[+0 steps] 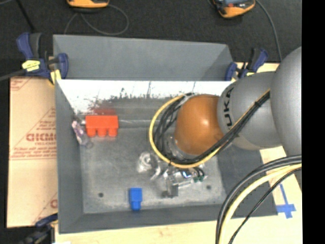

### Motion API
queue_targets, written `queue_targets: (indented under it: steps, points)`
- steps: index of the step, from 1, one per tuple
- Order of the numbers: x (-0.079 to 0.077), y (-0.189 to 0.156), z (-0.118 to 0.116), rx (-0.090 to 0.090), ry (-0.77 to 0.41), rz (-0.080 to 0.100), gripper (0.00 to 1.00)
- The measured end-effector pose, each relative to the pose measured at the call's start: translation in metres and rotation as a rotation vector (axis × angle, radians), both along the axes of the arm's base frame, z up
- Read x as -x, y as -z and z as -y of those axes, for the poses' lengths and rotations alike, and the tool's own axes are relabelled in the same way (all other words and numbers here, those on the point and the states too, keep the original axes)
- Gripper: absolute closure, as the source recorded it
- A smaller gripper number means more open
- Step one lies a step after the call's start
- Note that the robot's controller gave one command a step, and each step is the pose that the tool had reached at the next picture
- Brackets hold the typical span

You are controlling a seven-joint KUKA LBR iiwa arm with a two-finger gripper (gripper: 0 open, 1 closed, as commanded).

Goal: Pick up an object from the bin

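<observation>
My gripper [172, 186] is low in the bin's front middle, under the arm's wrist. A small clear, shiny crumpled thing [146, 162] lies just to its left, close to or touching it; I cannot tell which. A small blue block [135, 198] lies on the floor to the front left of the gripper, apart from it. Whether anything is held is hidden.
An orange block with three rounded lobes [101, 125] sits at the bin's left, with a small clear plastic piece [79, 132] beside it against the left wall. The arm and its cables cover the bin's right half.
</observation>
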State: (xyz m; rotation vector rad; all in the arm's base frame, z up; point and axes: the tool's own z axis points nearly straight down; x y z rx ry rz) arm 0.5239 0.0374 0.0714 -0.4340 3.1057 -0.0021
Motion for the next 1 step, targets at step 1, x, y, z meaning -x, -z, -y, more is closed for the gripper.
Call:
queue_targets:
  steps: [1]
  points:
    - [-0.0315, 0.0, -0.0065, -0.006, 0.541, 0.0, 0.0]
